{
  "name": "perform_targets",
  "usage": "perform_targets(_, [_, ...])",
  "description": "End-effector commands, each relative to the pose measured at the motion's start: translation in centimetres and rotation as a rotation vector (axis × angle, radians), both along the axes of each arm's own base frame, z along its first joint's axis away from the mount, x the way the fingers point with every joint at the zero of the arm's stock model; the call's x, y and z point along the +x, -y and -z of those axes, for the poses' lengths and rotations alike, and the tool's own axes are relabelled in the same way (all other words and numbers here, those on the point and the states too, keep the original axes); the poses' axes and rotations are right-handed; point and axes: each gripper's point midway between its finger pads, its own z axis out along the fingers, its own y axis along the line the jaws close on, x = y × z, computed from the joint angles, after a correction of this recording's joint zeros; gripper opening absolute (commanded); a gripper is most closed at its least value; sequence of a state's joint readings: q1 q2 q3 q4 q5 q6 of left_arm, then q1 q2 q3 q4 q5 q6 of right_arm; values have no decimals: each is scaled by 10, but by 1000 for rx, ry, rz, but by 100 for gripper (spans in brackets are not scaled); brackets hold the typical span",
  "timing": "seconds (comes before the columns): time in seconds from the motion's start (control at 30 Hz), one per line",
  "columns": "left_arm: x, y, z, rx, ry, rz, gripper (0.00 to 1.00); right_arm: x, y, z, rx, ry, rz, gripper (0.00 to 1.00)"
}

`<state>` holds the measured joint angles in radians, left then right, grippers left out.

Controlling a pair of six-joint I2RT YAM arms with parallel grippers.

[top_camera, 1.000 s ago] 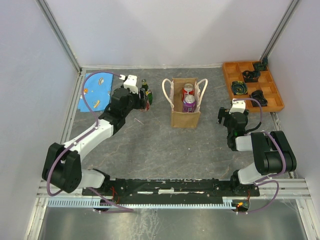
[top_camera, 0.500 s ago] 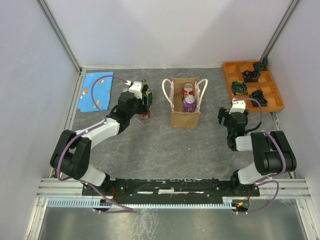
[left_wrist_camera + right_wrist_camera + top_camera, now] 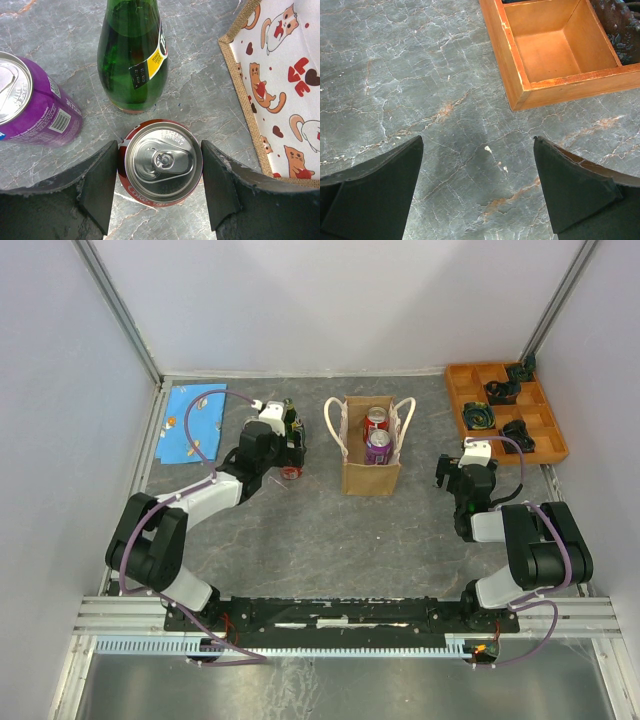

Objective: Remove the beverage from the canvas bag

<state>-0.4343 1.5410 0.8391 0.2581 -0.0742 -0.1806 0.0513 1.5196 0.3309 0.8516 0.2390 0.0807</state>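
Looking at the left gripper (image 3: pixel 160 170), we see its two fingers wide open on opposite sides of the red can (image 3: pixel 161 165), which stands upright on the table (image 3: pixel 300 530) just left of the canvas bag (image 3: pixel 370 478). We judge this beverage to be out, with the release as the step in hand, and that is where the trouble lies. The green bottle (image 3: pixel 132 55) stands just beyond the can and the loose purple can (image 3: pixel 30 105) is near on the other side, so if the wrist swings as it lifts, a finger can clip either one, and the tall bottle looks the easier to tip. A finger dragging on the can's wall as it rises would also topple the can itself. Two more drinks, the bagged red can (image 3: pixel 376 420) and the bagged purple can (image 3: pixel 378 446), sit inside the upright bag, whose rope handles loop beside the opening and can snag a finger on the next reach, and the light bag may tilt or slide. The right gripper (image 3: pixel 477 142) hangs with its fingers wide apart over bare table beside the orange tray (image 3: pixel 510 65), holding nothing and well apart from the bag.
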Motion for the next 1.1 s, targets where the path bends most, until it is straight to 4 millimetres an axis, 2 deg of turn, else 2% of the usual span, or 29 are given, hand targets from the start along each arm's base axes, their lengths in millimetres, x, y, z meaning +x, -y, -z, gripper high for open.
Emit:
perform_targets(0.0, [9,3,-37,-71,67,-35,99,12,-1,-19,1,60,-6,99])
perform_targets(0.1, [7,3,-57,-88,97,-28,99,12,-1,-19,1,60,-6,99])
perform_targets(0.17, [5,5,-81,-98,143,-8,99,12,-1,-19,2,61,-6,99])
perform_targets(0.33, [1,21,-161,-88,299,129,99,12,-1,-19,1,61,-6,99])
perform_targets(0.5, [-16,59,-244,-77,474,333,100,12,-1,-19,1,60,-6,99])
perform_targets(0.6, [-25,93,-271,-42,531,468,100,12,-1,-19,1,60,-6,99])
perform_targets(0.67, [-28,117,-280,-32,547,560,99,12,-1,-19,2,60,-6,99])
perform_targets(0.8, [-19,161,-248,-23,456,726,97,12,-1,-19,1,60,-6,99])
perform_targets(0.9, [-10,188,-225,-42,372,785,87,12,-1,-19,1,60,-7,99])
perform_targets(0.97, [-2,198,-213,-52,336,769,82,12,-1,-19,1,61,-6,99])
perform_targets(1.07, [13,203,-193,-57,290,712,81,12,-1,-19,2,61,-5,99])
